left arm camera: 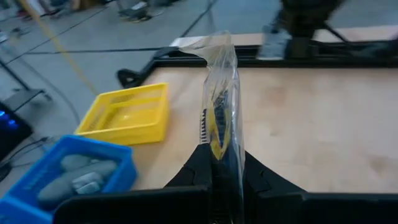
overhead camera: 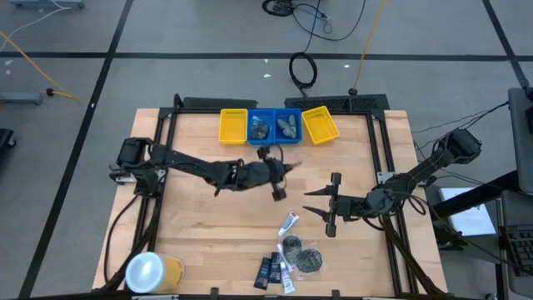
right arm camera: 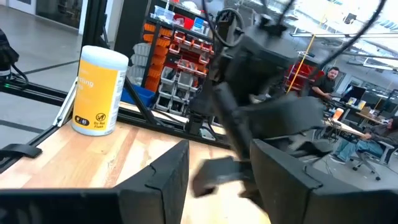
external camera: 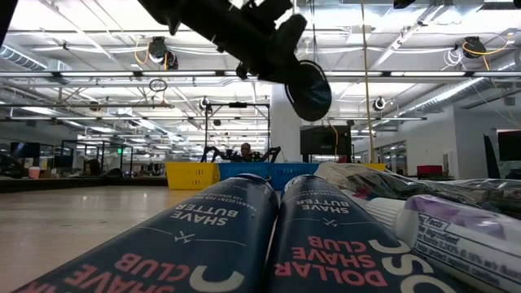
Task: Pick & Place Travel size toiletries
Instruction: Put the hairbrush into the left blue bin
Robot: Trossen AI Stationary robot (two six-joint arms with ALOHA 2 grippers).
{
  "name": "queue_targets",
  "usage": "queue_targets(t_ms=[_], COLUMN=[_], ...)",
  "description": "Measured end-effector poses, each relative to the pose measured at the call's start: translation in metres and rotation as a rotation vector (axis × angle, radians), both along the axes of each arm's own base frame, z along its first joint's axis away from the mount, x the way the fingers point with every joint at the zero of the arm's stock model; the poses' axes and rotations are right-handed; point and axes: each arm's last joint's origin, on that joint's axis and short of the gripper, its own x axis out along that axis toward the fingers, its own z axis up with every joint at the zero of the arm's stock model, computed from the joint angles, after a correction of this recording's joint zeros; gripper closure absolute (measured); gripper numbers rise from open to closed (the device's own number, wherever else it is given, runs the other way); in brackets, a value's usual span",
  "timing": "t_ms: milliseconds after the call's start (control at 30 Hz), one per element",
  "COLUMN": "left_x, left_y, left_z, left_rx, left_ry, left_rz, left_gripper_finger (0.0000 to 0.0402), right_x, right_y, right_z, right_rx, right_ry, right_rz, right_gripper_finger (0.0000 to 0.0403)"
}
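Bare wood is lying open across the left half of the table (overhead camera: 191, 225), with the yellow container (overhead camera: 152, 272) standing at the near left corner. The left gripper (overhead camera: 279, 171) is hanging over the middle, pinched on a clear pouch (left arm camera: 221, 112), just near of the trays (overhead camera: 279, 126) lining the far edge. The right gripper (overhead camera: 331, 204) is hanging partly open beside the toiletries (overhead camera: 287, 254) crowding the near centre.

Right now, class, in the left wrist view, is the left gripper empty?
No. The left gripper is shut on a clear pouch that stands up between its fingers, above the wooden table.
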Motion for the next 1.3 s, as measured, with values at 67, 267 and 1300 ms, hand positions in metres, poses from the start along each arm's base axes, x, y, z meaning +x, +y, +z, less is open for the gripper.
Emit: queue_targets(t_ms=[67,267,1300], left_x=[0.0,-0.001,-0.036], left_y=[0.01,0.036,0.138], left_z=[0.0,-0.001,-0.021], left_rx=[-0.002,0.018,0.379], left_ry=[0.0,0.024,0.572], left_rz=[0.027,0.102,0.28], left_gripper_finger=[0.0389,0.039,0.0384], right_x=[0.0,0.0,0.0], right_y=[0.0,0.0,0.0], right_z=[0.0,0.0,0.0], right_rx=[0.0,0.001,0.002], right_ry=[0.0,0.0,0.001], right_rz=[0.0,0.001,0.001], right_gripper_finger=[0.0239,0.0238,0.0242])
